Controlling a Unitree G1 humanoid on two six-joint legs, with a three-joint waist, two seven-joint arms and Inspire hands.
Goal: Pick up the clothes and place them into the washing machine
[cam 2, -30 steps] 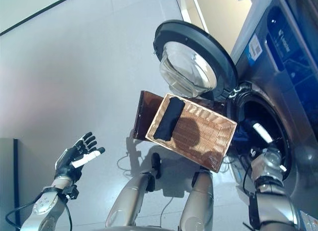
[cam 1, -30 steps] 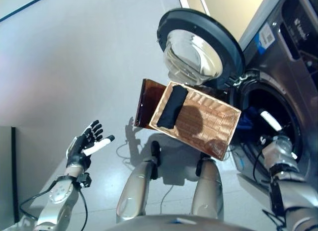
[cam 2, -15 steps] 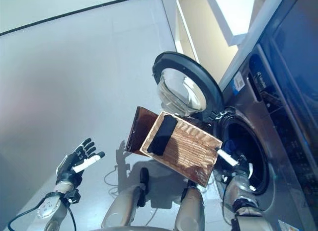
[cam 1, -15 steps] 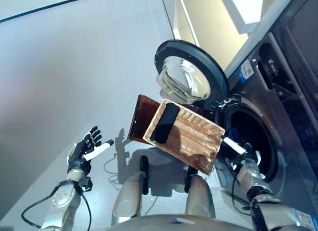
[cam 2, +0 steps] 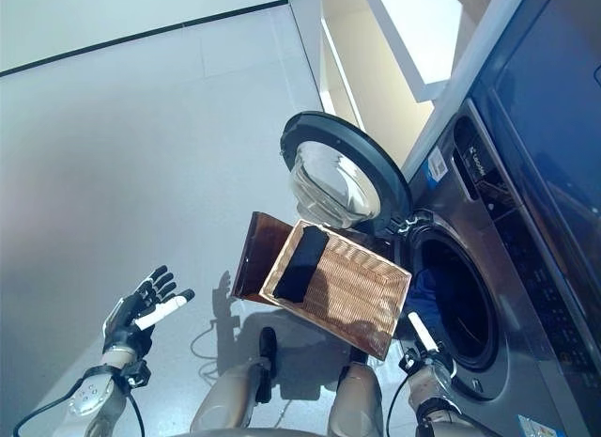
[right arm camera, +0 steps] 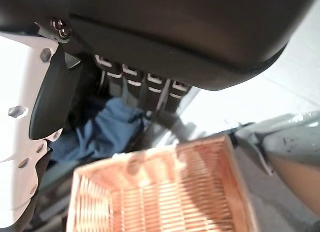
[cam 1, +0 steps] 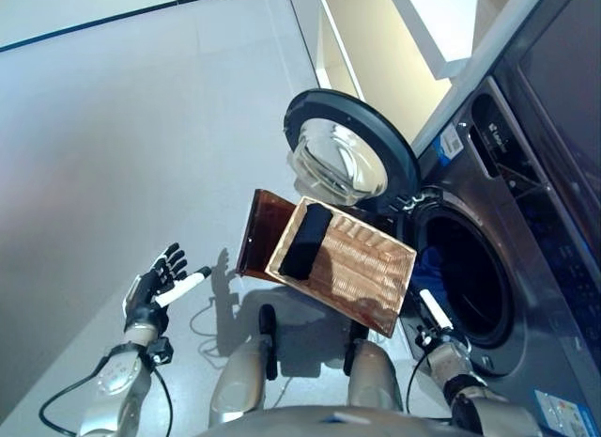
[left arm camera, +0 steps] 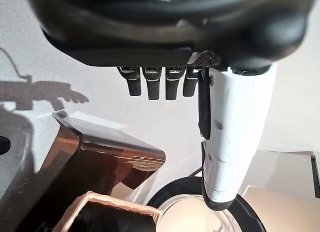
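I've got the washing machine (cam 1: 488, 221) on the robot's right, its round door (cam 1: 346, 157) swung wide open toward the left, glass bowl facing me. Drum opening (cam 1: 467, 279) is dark; blue clothes (cam 1: 430, 266) sit inside it at the near-left edge of the opening. Right wrist view confirms: blue cloth (right arm camera: 107, 132) bunched inside the drum, past the fingers.

Wicker basket (cam 1: 343, 263) stands on a brown glossy stool just in front of the machine, btw the door and the robot, touching or nearly touching the machine's front edge, can't tell which. One dark garment (cam 1: 304, 240) lies in it, folded long, along the basket's left wall. Rest of the basket floor shows bare weave. The brown glossy stool sticks out past the basket's left side, touching it.

Right hand (cam 1: 435, 324) is low by the machine front, just beside the basket's near-right corner, below the drum opening. White-covered thumb sticks up toward the drum. In its wrist view the fingers (right arm camera: 150, 90) hang straight-ish, apart from the thumb, nothing in the grasp – hand is empty.

Left hand (cam 1: 155, 287) is well apart from everything, out over bare floor (cam 1: 122, 127) on the left. Fingers spread, thumb w/ white cover pointing toward the basket, holding nothing. Wrist view shows same: fingers (left arm camera: 155, 85) relaxed, thumb extended, stool and basket corner beyond.
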